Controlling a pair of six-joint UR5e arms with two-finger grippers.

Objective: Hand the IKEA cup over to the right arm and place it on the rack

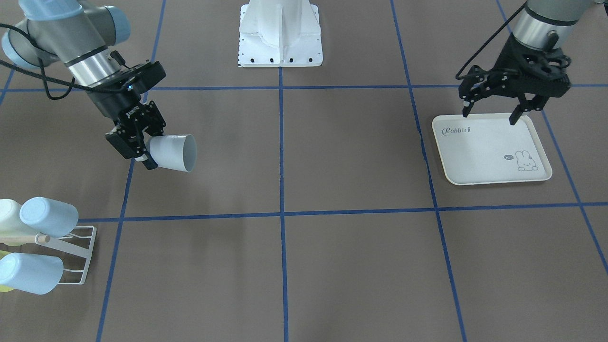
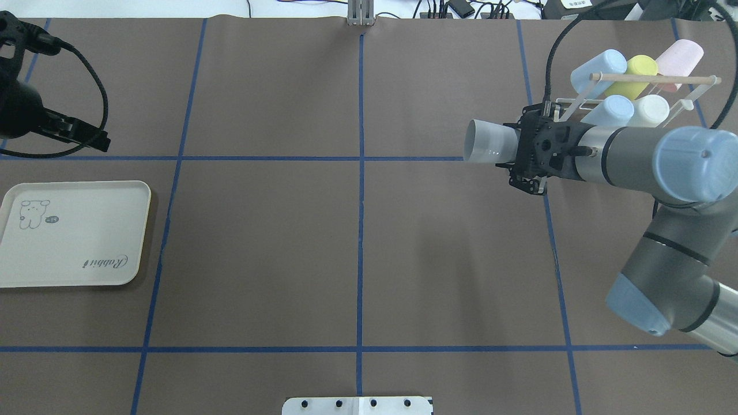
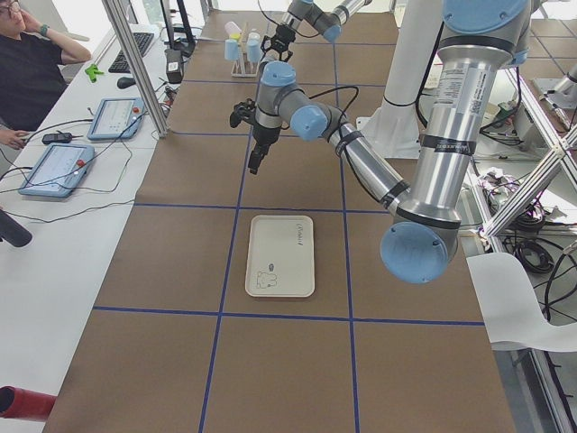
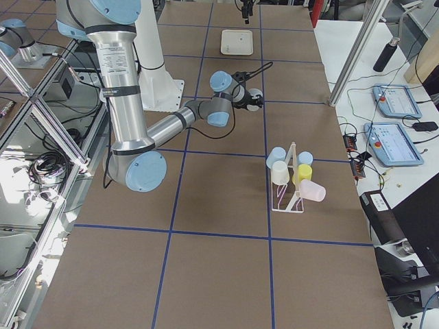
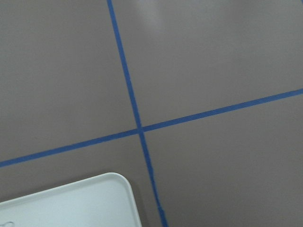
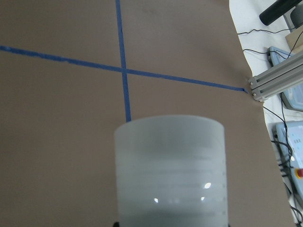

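My right claw is clamped on the IKEA cup, gripping it at its base end. The cup is pale, lies on its side in the air above the bench, and its open mouth points toward the middle of the bench, away from my wrist. My right wrist camera sees mostly the cup's wall, with the blue tape lines crossing on the brown surface beyond it.

The rack stands just past my right claw, near the far edge of the bench toward its right end. It is white wire with a light wooden rod across the top. It already carries 5 cups (2 blue, 1 yellow, 1 pink, 1 white), all tipped over its prongs. The held cup is near the rack but not on it.

My left claw hangs above the bench toward its left end, its 2 fingers spread apart with nothing between them. The cream rabbit-print tray lies flat below it, and the fingers do not touch the tray.
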